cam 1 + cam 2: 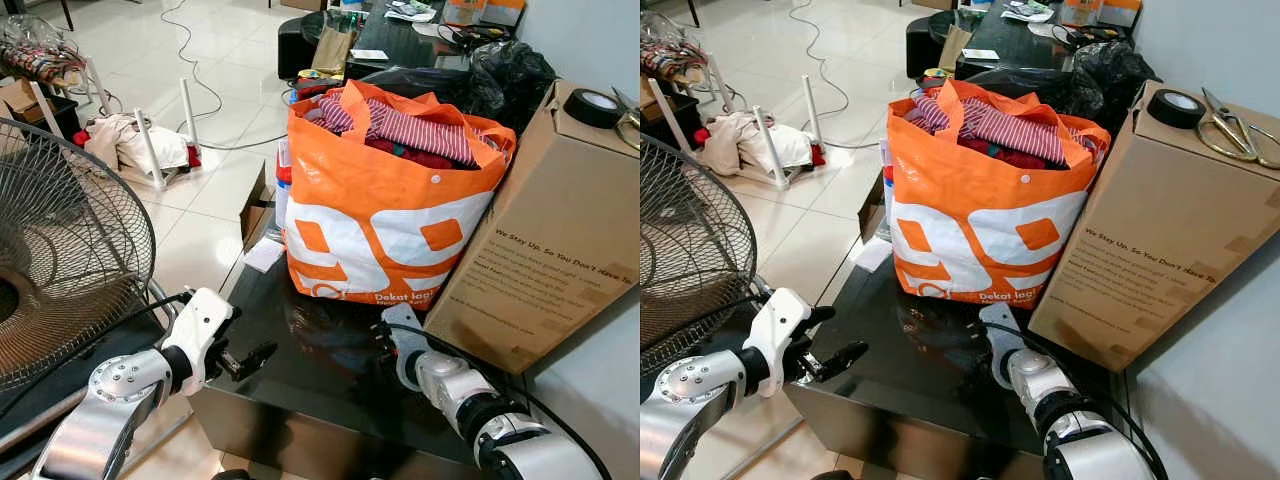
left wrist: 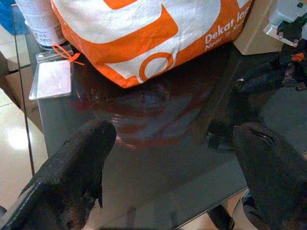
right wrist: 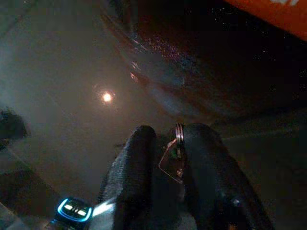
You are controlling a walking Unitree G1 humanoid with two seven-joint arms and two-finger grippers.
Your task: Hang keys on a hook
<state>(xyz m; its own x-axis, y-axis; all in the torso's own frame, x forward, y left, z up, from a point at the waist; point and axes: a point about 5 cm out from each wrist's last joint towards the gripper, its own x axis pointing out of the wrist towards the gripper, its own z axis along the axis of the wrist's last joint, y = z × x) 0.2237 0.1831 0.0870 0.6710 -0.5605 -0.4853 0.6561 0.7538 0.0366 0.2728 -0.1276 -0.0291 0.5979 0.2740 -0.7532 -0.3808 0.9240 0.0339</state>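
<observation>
Right gripper point(image 3: 168, 158) low over the black glossy table point(image 1: 330, 400), just in front of the orange shopping bag point(image 1: 385, 215). Right wrist view: the two black fingers point(image 3: 136, 167) are drawn close together and pinch the keys point(image 3: 173, 155) between them; a metal split ring stands up at the fingertips with a flat key blade below it, tucked in the narrow gap. Below the fingers in that view, a device with a blue-lit outline point(image 3: 73, 211) (attachment to the ring cannot be told). The tabletop reflects a lamp spot and the bag.

Left gripper point(image 1: 245, 358) at the table's near left edge, well above the surface and touching nothing. Left wrist view: its fingers point(image 2: 76, 167) are spread wide with bare tabletop between them.

Bag stands upright on the table, stuffed with striped and red cloth point(image 1: 410, 130). A tall cardboard box point(image 1: 550, 230) leans just beside the bag on the robot's right; on top of it lie a roll of black tape point(image 1: 1177, 107) and a pair of scissors point(image 1: 1235, 135). A tagged white card point(image 2: 50, 79) lies on the table near the bag's left corner, with a white can point(image 2: 41, 21) behind it.

A floor fan point(image 1: 60, 250) stands to the left of the table. Behind: tiled floor with cables, a heap of clothes point(image 1: 135, 145), black rubbish bags point(image 1: 500, 75).
</observation>
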